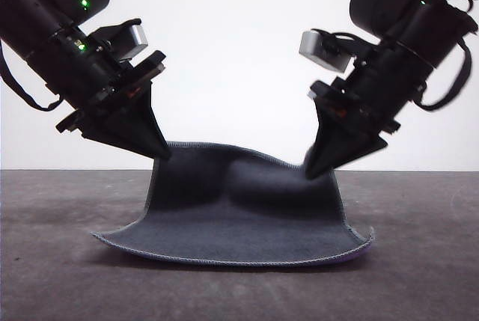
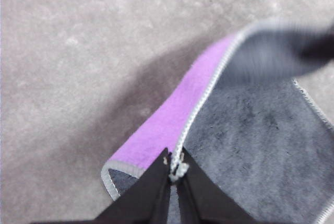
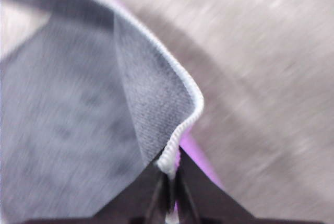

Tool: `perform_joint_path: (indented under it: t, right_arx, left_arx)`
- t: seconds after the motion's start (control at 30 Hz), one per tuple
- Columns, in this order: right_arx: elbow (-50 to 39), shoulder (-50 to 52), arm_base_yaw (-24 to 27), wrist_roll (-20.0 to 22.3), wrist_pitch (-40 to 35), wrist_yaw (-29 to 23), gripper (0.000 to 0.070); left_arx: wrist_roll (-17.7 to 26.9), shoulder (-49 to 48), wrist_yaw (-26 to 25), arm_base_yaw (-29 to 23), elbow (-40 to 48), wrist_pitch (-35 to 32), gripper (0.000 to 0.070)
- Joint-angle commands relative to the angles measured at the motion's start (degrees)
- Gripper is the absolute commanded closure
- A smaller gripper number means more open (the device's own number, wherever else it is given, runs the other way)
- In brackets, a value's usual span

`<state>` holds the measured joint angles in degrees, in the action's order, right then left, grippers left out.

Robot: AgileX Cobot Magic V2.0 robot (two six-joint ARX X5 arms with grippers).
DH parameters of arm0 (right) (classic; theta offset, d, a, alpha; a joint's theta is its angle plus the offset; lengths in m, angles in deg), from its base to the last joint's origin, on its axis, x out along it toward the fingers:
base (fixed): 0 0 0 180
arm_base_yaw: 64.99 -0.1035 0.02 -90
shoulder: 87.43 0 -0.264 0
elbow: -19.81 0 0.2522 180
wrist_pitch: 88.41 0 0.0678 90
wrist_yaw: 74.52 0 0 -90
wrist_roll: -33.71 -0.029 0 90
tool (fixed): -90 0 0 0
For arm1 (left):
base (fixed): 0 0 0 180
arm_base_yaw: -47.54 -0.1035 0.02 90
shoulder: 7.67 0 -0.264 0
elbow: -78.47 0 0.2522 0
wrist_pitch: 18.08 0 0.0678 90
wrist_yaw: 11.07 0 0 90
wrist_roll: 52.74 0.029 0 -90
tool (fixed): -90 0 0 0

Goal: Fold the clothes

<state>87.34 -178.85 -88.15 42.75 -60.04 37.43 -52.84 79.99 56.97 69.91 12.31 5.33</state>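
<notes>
Two robot arms lift the far edge of a single square cloth point(image 1: 239, 209) off the grey bench point(image 1: 60, 261), its near edge resting on the surface close to the bench's front edge. The left gripper point(image 1: 161, 149) is pinched tight on one far corner, the right gripper point(image 1: 313, 170) on the other; in both wrist views the jaws stand closed on the grey stitched hem, with only a sliver of fabric between them. The dark grey-blue face looks toward the front camera, the purple face shows behind the raised hem.

The risk, by the look of it, lies in those thin grips: each holds little more than the stitched edge, and a quick pull could let a corner slip free and drop the fold. The right corner hangs lower than the left, so the raised edge sags between them; carried forward that way, the fold would likely land crooked. The near edge could also drag.

Count: one cloth, two grippers, one bench.
</notes>
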Motion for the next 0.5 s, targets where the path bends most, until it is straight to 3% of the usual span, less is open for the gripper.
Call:
perform_joint_path:
  t: [0.0,0.47]
  right_arx:
    - [-1.46,0.81,-1.01,-0.09,-2.05,-0.96,0.0695]
    - [-12.17,9.47,-4.48,-1.57,-8.79,-4.45,0.0695]
  left_arx:
    - [-0.37,-0.31,0.09,0.39,0.02,-0.35,0.0692]
    - [-1.01,-7.08,2.36,3.34,7.07,-0.82,0.0692]
